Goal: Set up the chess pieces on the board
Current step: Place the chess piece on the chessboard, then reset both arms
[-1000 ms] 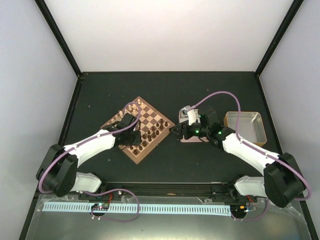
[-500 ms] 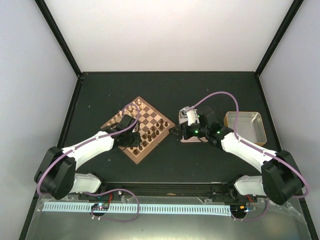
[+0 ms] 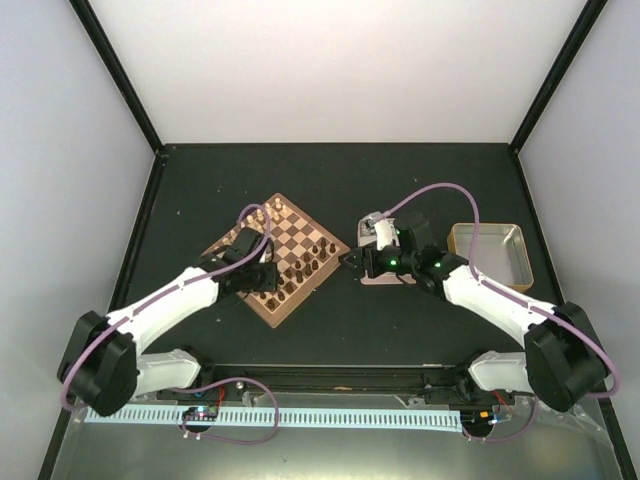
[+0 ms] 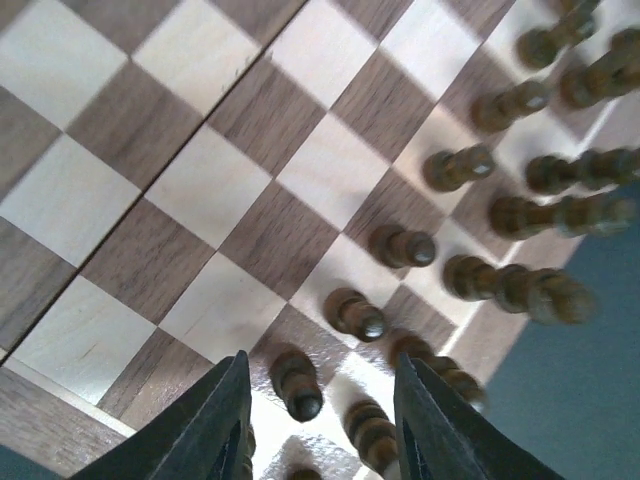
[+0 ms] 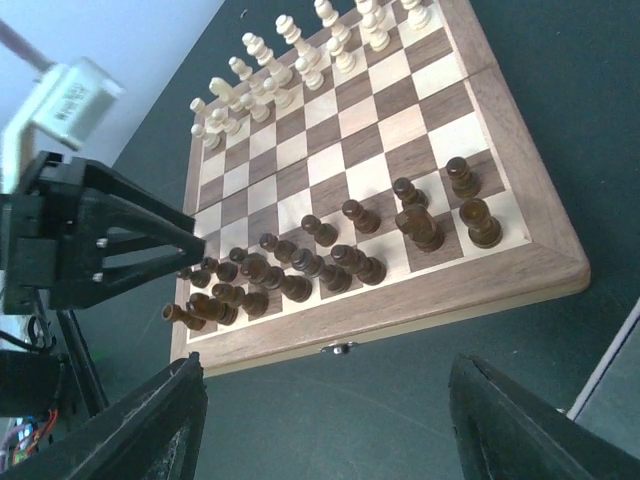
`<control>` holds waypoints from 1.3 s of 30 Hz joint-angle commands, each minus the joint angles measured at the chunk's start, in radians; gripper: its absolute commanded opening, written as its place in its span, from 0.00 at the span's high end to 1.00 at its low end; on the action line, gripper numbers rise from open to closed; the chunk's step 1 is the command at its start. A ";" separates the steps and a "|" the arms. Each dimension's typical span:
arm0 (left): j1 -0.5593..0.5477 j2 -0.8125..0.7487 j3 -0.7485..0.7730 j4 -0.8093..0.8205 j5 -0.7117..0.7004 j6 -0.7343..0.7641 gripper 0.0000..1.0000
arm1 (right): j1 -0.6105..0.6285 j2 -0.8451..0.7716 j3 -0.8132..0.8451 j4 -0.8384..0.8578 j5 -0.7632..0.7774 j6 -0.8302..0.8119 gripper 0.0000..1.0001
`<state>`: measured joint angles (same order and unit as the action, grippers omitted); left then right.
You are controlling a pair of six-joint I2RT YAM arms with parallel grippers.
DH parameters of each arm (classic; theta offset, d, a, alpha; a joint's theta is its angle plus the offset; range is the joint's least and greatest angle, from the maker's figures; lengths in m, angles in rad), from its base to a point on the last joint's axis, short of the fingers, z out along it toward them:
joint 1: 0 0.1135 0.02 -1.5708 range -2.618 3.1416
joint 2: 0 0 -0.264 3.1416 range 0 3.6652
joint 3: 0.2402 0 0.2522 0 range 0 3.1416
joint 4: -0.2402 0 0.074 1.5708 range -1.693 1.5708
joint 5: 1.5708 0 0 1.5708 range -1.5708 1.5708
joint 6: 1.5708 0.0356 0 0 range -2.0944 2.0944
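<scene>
- My left claw [image 4: 320,362] is partly open low over the near corner of the board [image 4: 180,190]. One dark pawn [image 4: 297,383] stands in the gap, and neither finger presses it
- My right claw [image 5: 328,375] hangs wide and empty over the desk [image 3: 400,180], just off the board's edge
- The chess pieces [image 5: 300,265] stand crowded on the rows at the board's near side
- I judge them light, stiff and smooth, and easy to tip. I would take one by the slim neck under its head, coming from straight above, because the neighbours stand close
- My left wrist view shows the clearance around that pawn, but the pieces at its right edge are blurred
- My right wrist view shows the whole dark cluster and the pale pieces [image 5: 300,50] on the far rows
- Only the top view shows both arms and the tin [image 3: 488,255]
</scene>
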<state>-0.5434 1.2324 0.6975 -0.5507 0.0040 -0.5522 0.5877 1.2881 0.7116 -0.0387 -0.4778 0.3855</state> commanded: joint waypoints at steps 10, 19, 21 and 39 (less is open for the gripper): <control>0.012 -0.490 0.069 0.017 -0.128 0.150 0.27 | -0.002 -0.274 0.020 -0.187 0.640 0.156 0.27; 0.012 -0.840 0.092 -0.047 -0.229 0.301 0.01 | -0.003 -0.595 0.039 -0.434 0.935 0.142 0.07; 0.011 -0.908 0.098 -0.079 -0.261 0.309 0.01 | -0.003 -0.667 0.048 -0.505 0.980 0.151 0.01; 0.011 -1.143 0.218 -0.302 -0.344 0.281 0.01 | -0.003 -1.029 0.123 -0.791 1.121 0.183 0.00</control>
<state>-0.5377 0.0967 0.8860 -0.7929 -0.3180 -0.2695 0.5865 0.2737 0.8265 -0.7761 0.6121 0.5419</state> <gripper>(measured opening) 0.990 0.998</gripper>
